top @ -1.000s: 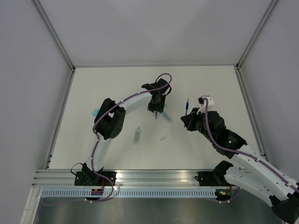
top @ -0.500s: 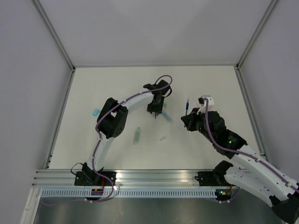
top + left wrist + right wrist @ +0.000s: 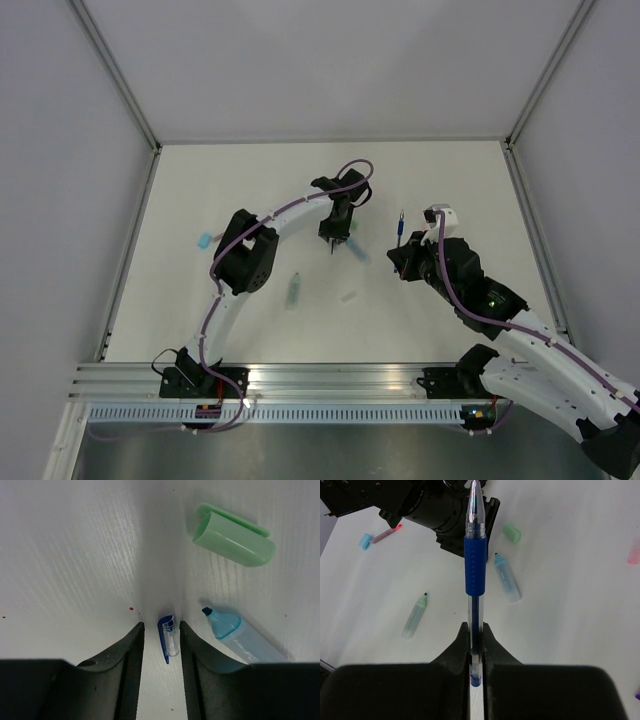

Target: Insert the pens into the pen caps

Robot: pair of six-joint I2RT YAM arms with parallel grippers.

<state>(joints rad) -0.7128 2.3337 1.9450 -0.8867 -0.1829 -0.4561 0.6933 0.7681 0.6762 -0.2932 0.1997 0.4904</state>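
Left gripper (image 3: 161,628) is down at the table (image 3: 75,555), jaws apart, one on each side of the small blue-clipped cap (image 3: 168,639), and neither finger visibly presses it, so nothing is grasped yet. The cap lies flat, nearer the right-hand finger than the left, and that is the first worry: if one pad reaches it first, it could roll or skid along the slick surface and squirt out forward. The clip on its side makes it uneven, so a squeeze may twist it instead of seating it square. The light blue highlighter (image 3: 240,637) lies just beside the outside of one finger, close enough to be nudged if the gripper shifts sideways; the green cap (image 3: 232,536) sits farther ahead and looks safe. I cannot tell from here which end of the little cap is the mouth, and a pinch over the opening would block the insertion. Across the way, the right gripper (image 3: 475,630) is clenched on the blue pen (image 3: 474,567), holding it aloft by its tail, with the grip and tip reaching far beyond the fingers. With that much overhang, any push against a slightly misaligned cap could pivot the pen in the jaws or slide it back through them.
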